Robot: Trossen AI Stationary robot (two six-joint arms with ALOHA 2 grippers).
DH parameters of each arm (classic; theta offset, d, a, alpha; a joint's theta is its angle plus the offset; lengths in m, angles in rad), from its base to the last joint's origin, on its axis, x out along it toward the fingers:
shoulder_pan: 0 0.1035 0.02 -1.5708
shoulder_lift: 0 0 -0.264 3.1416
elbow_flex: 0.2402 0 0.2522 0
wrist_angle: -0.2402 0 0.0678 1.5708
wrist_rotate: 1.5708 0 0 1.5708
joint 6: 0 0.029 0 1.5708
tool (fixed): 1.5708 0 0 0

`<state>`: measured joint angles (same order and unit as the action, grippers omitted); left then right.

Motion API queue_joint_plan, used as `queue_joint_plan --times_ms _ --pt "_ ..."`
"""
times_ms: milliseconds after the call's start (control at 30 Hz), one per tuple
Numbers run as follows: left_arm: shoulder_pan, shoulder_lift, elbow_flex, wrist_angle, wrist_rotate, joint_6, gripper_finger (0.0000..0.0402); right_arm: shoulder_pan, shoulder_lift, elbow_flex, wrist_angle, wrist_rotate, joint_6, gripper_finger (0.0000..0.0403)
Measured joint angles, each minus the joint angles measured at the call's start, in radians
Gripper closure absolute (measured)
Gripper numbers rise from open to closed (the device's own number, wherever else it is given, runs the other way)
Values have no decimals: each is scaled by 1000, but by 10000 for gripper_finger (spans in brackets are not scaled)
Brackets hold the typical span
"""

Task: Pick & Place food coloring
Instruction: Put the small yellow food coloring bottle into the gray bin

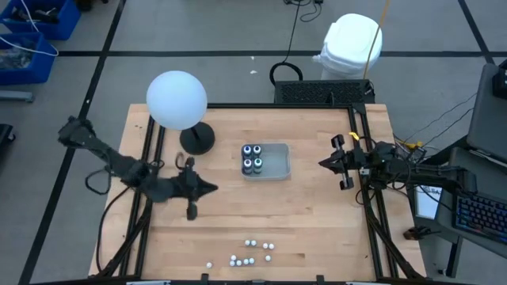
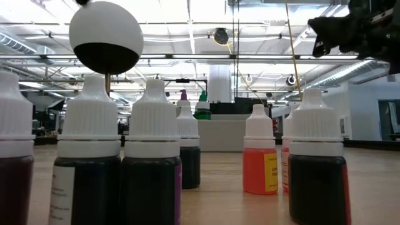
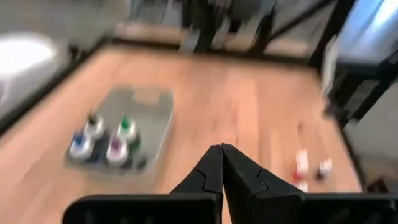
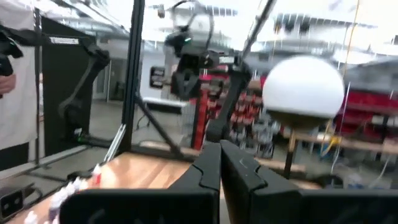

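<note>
Several tiny white-capped food coloring bottles (image 1: pixel 247 255) stand loose near the table's near edge; in the low view they fill the foreground, one with an orange body (image 2: pixel 260 169). Several darker jars (image 1: pixel 252 158) stand in the left part of a clear tray (image 1: pixel 277 162), and the left wrist view shows their coloured tops (image 3: pixel 106 140). My left gripper (image 1: pixel 211 188) hovers left of the tray, shut, pointing right (image 3: pixel 221 150). My right gripper (image 1: pixel 322 164) is right of the tray, shut, pointing left (image 4: pixel 219 147), and shows high in the low view (image 2: pixel 320 31).
A lamp with a white globe (image 1: pixel 176 99) stands on a dark round base (image 1: pixel 196 140) at the table's far left, close to the tray. Black frame rails (image 1: pixel 360 142) run along both table sides. Bare wood lies between the tray and the loose bottles.
</note>
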<state>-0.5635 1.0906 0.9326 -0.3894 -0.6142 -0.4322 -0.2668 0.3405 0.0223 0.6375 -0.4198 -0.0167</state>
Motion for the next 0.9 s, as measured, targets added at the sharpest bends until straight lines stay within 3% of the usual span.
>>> queue_joint_plan --times_ms 167,233,333,600,800,900 --pt "-69 237 427 -594 41 -327 397 0 0 0 33 0 -3 403" --pt "-97 323 545 -706 145 -417 392 0 0 0 32 0 -12 403" --pt "-149 437 650 -727 268 -505 389 0 0 0 28 0 -24 403" --pt "-230 697 710 -727 373 -780 383 0 0 0 -7 0 -22 403" --pt "-257 856 710 -730 546 -794 376 0 0 0 -29 0 -22 403" --pt "-255 897 710 -732 574 -807 376 0 0 0 -28 0 -22 403"
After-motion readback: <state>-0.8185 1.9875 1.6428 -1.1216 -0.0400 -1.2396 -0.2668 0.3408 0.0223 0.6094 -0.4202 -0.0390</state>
